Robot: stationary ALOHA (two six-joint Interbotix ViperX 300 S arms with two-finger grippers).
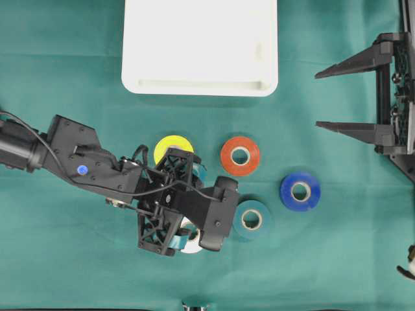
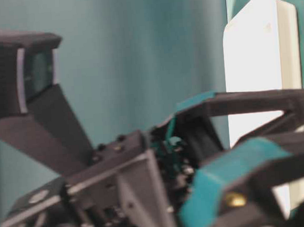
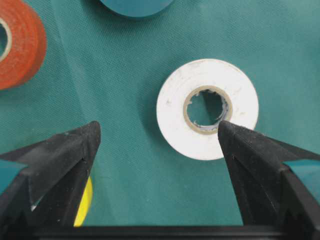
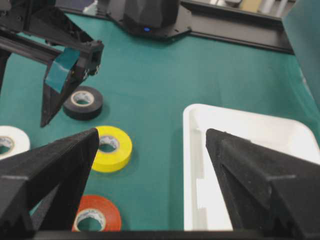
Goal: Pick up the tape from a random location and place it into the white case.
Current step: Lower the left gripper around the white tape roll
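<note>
Left gripper (image 3: 157,150), jaws spread wide, hovers over the white tape roll (image 3: 207,115); nothing grasped, white case (image 1: 200,87) empty.

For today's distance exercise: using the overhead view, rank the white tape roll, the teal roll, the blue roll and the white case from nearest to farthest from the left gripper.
1. White tape roll: directly under the left gripper, mostly hidden between its fingers.
2. Teal roll: just to its right.
3. Blue roll: farther right.
4. White case: at the top edge, about as far as the blue roll; too close to call.
</note>
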